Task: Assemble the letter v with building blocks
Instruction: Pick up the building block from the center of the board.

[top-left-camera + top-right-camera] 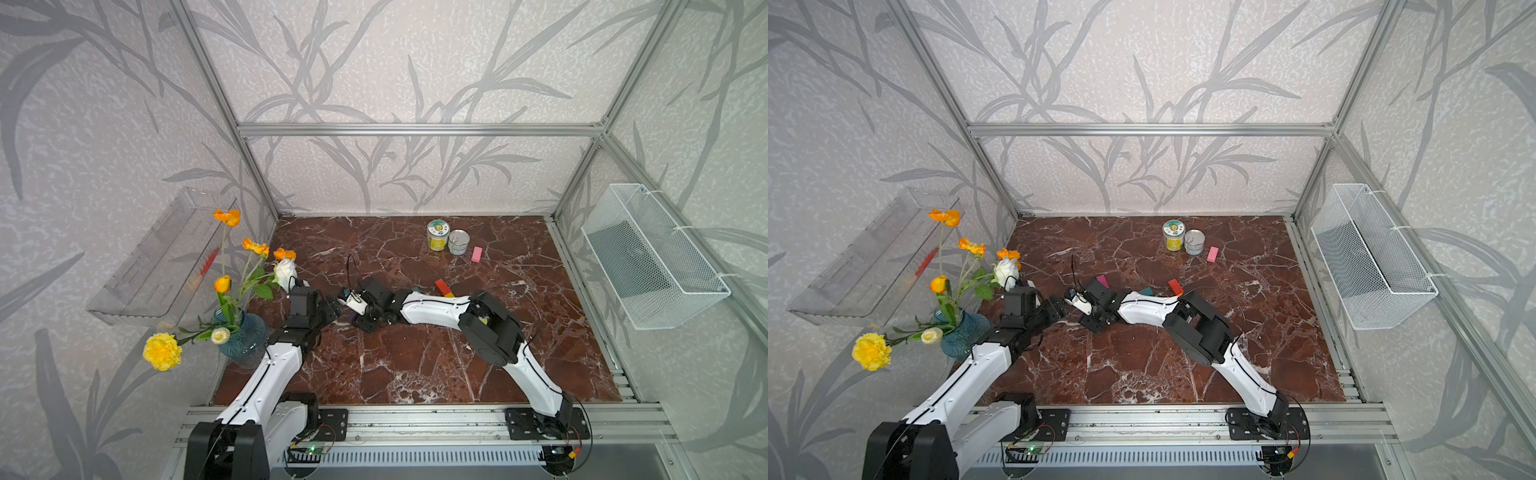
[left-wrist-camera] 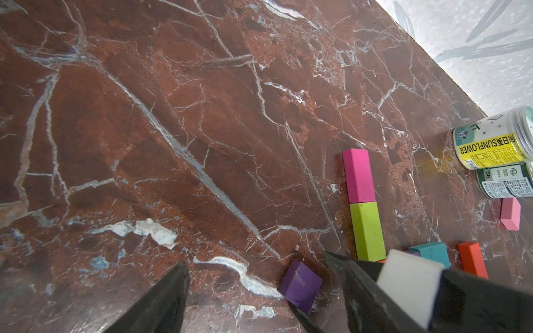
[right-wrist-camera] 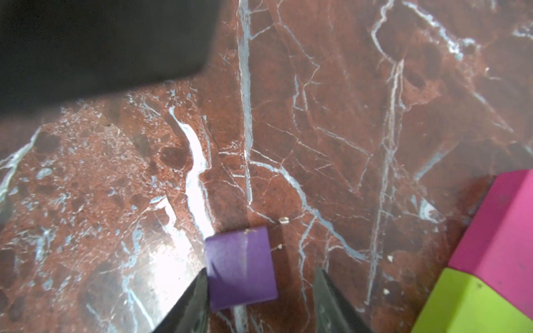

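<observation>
- Red-brown marble with white veins formed the table (image 1: 415, 365), flat and glossy. An aluminium frame (image 1: 415, 129) and pale wallpaper (image 1: 415, 62) with grey leaves closed it in.
- The right gripper (image 3: 259, 297) hung low over the marble, its jaws apart on either side of a purple cube (image 3: 240, 268). One finger (image 3: 190, 299) met the cube's side and the other stood off with a gap, so nothing was clamped.
- The left gripper (image 1: 336, 311) sat just beside the right one, nearly tip to tip. Its jaws were spread wide and held nothing.
- Near the right gripper, off to one side of its fingers, a magenta block (image 2: 359, 176) and a lime green block (image 2: 367, 230) lay end to end. They touched, in one straight row.
- Past that row from the gripper, a teal block (image 2: 429, 250) and a red block (image 2: 473, 259) lay flat, partly covered by the right arm.
- Well beyond both grippers, toward the back wall, two cans (image 1: 438, 235) stood close together, with a pink block (image 1: 476, 254) just beside the silver one.
- Behind the left gripper, beside its arm, a blue glass vase (image 1: 245, 338) of flowers (image 1: 162, 351) stood at the table's edge.
- A clear plastic shelf (image 1: 158, 257) hung on the wall on that side.
- A white wire basket (image 1: 652, 257) hung on the wall on the right arm's side.
</observation>
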You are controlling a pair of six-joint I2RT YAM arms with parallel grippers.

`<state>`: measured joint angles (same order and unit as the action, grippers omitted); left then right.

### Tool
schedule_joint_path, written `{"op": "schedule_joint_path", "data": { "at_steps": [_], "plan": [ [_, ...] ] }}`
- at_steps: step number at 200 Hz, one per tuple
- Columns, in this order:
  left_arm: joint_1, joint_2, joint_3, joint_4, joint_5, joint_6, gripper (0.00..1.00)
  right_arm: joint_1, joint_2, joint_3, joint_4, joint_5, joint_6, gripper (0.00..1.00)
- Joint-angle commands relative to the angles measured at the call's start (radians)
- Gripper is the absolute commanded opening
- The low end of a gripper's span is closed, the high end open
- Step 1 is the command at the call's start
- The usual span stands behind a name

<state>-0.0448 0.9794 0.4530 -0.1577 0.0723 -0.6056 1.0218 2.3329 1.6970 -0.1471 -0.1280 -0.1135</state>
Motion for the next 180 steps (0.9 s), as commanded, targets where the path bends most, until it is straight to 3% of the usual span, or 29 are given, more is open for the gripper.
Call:
{"op": "schedule_joint_path", "data": {
  "at_steps": [1, 67, 122, 180],
  "plan": [
    [-0.021, -0.024, 0.015, 0.104, 0.094, -0.005, 0.83, 0.040, 0.029, -0.048, -0.027, -0.069, -0.053, 0.45],
    [-0.020, -0.024, 0.010, 0.101, 0.093, -0.007, 0.83, 0.041, -0.018, -0.132, 0.063, -0.067, -0.068, 0.27],
    [-0.021, -0.015, 0.013, 0.105, 0.107, -0.006, 0.82, 0.040, -0.136, -0.241, 0.179, 0.019, -0.039, 0.26],
    [-0.028, 0.040, 0.023, 0.167, 0.220, 0.000, 0.79, 0.008, -0.273, -0.340, 0.227, 0.076, -0.018, 0.25]
  ]
}}
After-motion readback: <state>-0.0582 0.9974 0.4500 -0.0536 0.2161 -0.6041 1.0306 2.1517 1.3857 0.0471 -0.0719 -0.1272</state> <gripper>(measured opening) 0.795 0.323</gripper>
